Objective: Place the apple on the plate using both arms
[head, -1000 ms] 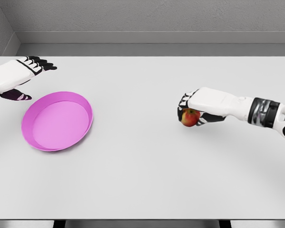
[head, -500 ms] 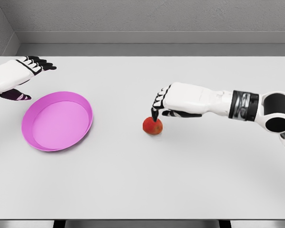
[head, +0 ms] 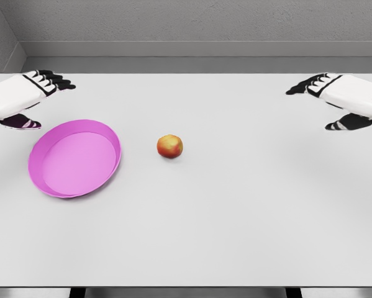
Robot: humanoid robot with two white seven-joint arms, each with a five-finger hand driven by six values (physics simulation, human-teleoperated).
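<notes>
Left hand (head: 21, 99): fingers (head: 52, 81) extended and relaxed, gripping nothing. The hand hovers at the far left edge of the counter (head: 235, 217), just behind the plate's (head: 43, 177) back-left rim.

Right hand (head: 341, 99): fingers (head: 307, 87) likewise spread, gripping nothing. The hand sits at the far right, well apart from all task items.

Apple (head: 169, 146): resting free on the counter, upright or nearly so, untouched by either hand. It lies just right of the plate's right rim, near but not touching it. The apple is roundish, with no useful long axis for grasp alignment.

Controlling relation: the apple lies right of and nearer the camera than the left hand, with the plate between them in part. From the right hand it lies far to the left and slightly nearer the camera. The left hand is judged the nearer of the two.

Assessment: the apple is not yet on the plate. The left hand is better placed to make the pickup and short transfer leftward over the rim.
</notes>
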